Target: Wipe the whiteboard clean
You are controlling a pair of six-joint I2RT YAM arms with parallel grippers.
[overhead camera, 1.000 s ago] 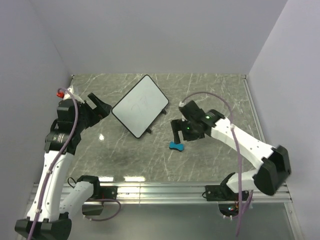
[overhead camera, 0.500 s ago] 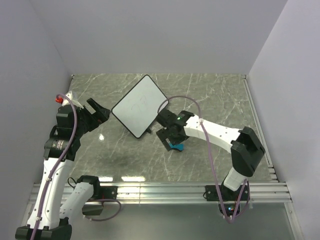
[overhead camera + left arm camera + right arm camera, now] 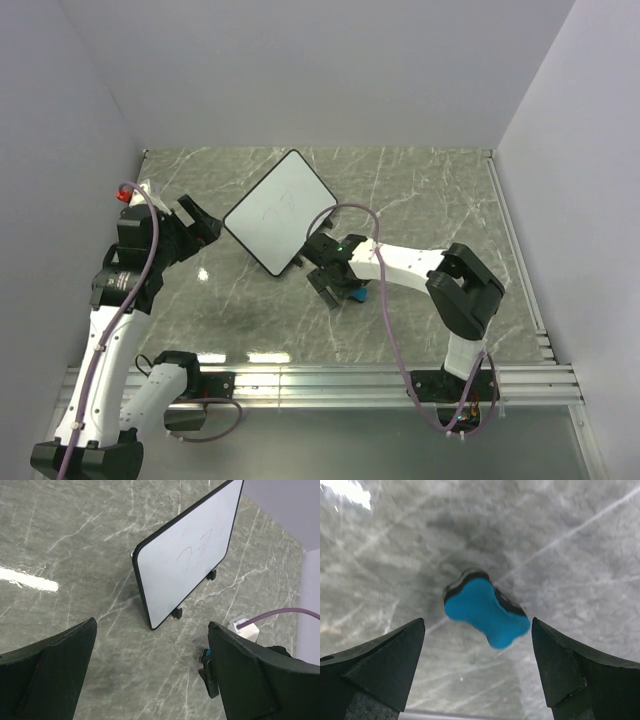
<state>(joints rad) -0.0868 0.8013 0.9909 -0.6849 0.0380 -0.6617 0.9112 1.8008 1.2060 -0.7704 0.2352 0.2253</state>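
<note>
Whiteboard (image 3: 279, 211) — flat, angled, red scribble.

Grey marble-pattern tabletop (image 3: 430, 190), pale lilac walls (image 3: 300, 70) three sides, aluminium rail (image 3: 330, 381) near edge.

Both arms reach inward, left tool (image 3: 203, 222) and right tool (image 3: 330, 283) spread open.

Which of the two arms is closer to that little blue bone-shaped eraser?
Right. The right gripper hangs over the blue bone-shaped eraser, fingers open; the left gripper sits left of the black-framed white whiteboard.
</note>
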